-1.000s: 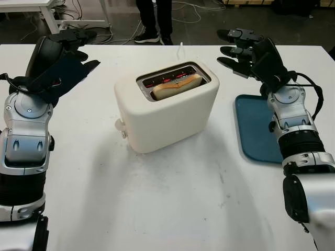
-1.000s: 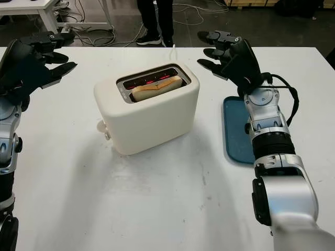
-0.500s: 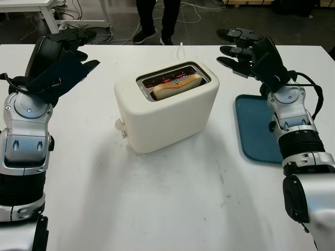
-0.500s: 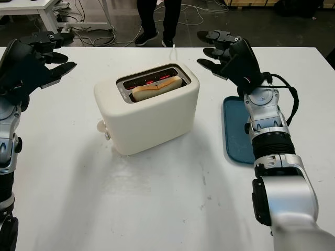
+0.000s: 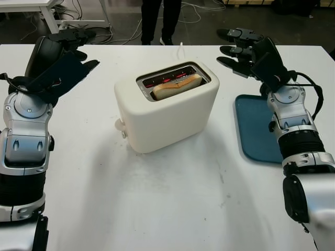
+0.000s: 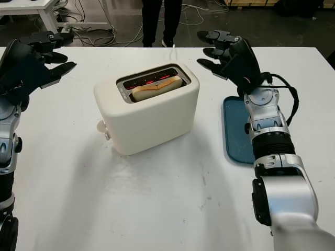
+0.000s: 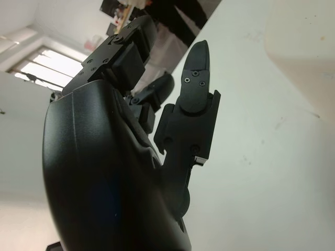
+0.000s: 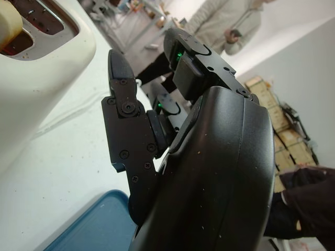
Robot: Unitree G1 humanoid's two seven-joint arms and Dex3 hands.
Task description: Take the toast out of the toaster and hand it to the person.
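Both robot hands open, holding nothing: left robot hand (image 5: 63,55) and right robot hand (image 5: 246,51) flank the cream toaster (image 5: 166,107) on the white worktop (image 5: 172,204). Toast (image 5: 177,86) sits in the slot (elements glowing red). Blue tray (image 5: 256,128) right; person's legs (image 5: 159,20) behind, cables on floor.

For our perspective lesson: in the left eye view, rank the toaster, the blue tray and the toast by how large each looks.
1. toaster, largest.
2. blue tray, partly covered by the right arm.
3. toast, smallest; part sits down in the slot.
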